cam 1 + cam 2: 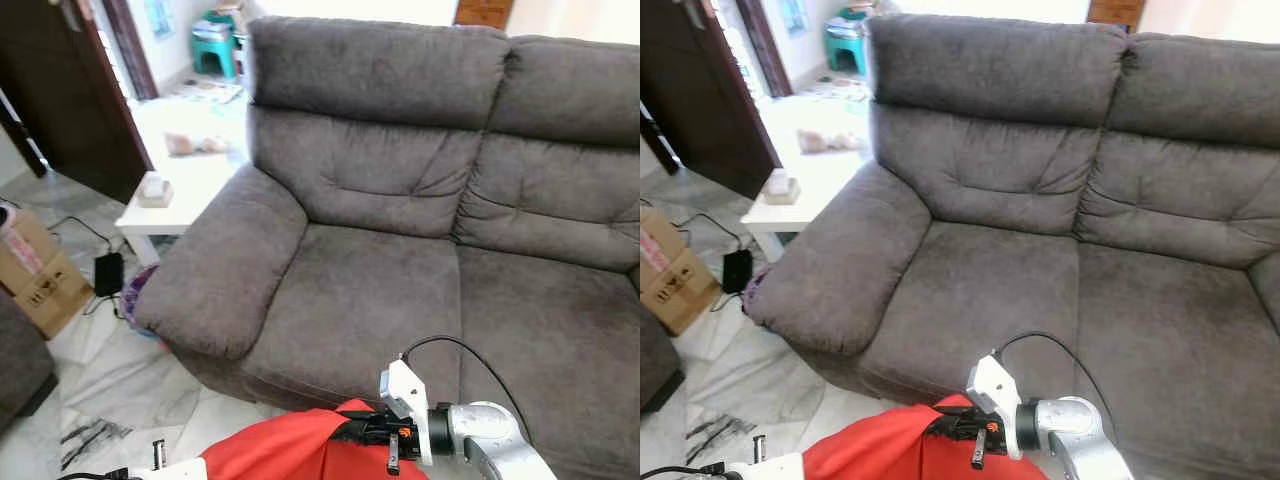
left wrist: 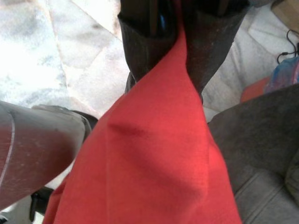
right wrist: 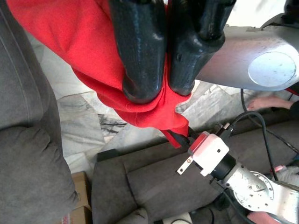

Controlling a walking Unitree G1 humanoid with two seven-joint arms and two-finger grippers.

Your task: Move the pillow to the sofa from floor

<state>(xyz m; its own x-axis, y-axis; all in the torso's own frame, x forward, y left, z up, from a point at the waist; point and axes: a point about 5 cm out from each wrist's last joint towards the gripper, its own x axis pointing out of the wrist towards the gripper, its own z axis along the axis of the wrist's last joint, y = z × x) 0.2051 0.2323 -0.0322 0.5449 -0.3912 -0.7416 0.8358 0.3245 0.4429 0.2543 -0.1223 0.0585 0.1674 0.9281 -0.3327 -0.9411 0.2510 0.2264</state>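
A red pillow (image 1: 290,450) hangs low at the bottom of the eye views, just in front of the grey sofa's (image 1: 380,300) seat edge and off the floor. My right gripper (image 1: 368,430) is shut on the pillow's right corner. In the right wrist view, both black fingers (image 3: 140,56) pinch the red fabric (image 3: 70,37). My left gripper (image 2: 180,46) is shut on the pillow's other side, with red cloth (image 2: 154,163) spreading out below it. The left arm's (image 1: 175,468) white wrist shows at the bottom left, beside the pillow.
A white side table (image 1: 190,180) stands left of the sofa's armrest (image 1: 225,270). A cardboard box (image 1: 35,270), a black charger (image 1: 108,270) and cables lie on the marble floor (image 1: 110,380). A dark door (image 1: 70,90) stands at the far left.
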